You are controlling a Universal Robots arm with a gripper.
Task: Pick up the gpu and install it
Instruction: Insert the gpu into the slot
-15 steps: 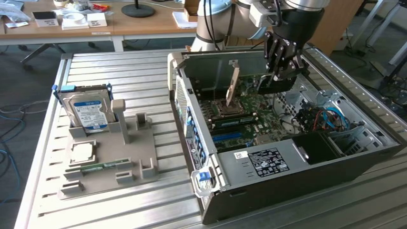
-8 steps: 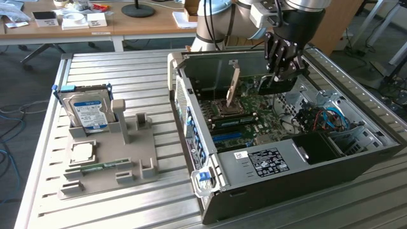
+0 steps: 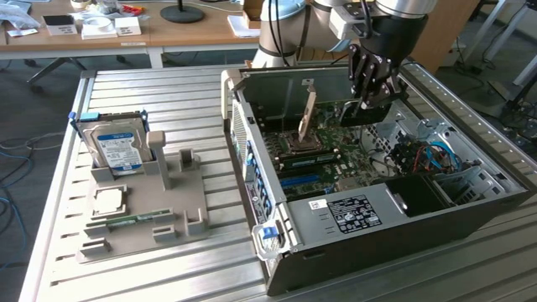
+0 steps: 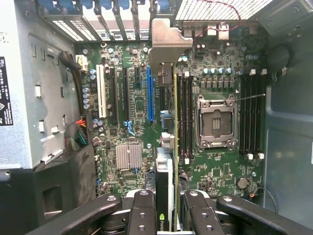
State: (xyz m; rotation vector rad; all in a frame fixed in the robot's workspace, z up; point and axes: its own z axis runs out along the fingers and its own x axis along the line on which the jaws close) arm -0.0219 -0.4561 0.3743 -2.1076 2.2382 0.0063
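Observation:
My gripper (image 3: 371, 94) reaches down into the open computer case (image 3: 470, 214) and is shut on the gpu (image 3: 359, 113). The wrist view shows the gpu (image 4: 165, 181) edge-on between my two fingers (image 4: 142, 210), a thin dark card with a green logo near the grip. Its pale silver bracket (image 4: 166, 44) points toward the case's slot openings; the exterior view shows that bracket (image 3: 308, 113) standing upright over the motherboard (image 3: 336, 157). The card hangs over the board just beside the long blue slot (image 4: 150, 93). Whether it touches a slot is unclear.
The open CPU socket (image 4: 215, 122) and black memory slots (image 4: 249, 112) lie beside the card. Case walls and a cable bundle (image 3: 428, 157) ring the work space. Outside, a grey holder (image 3: 143, 214) carries the blue-labelled hard drive (image 3: 117, 148) and a green memory stick (image 3: 130, 220).

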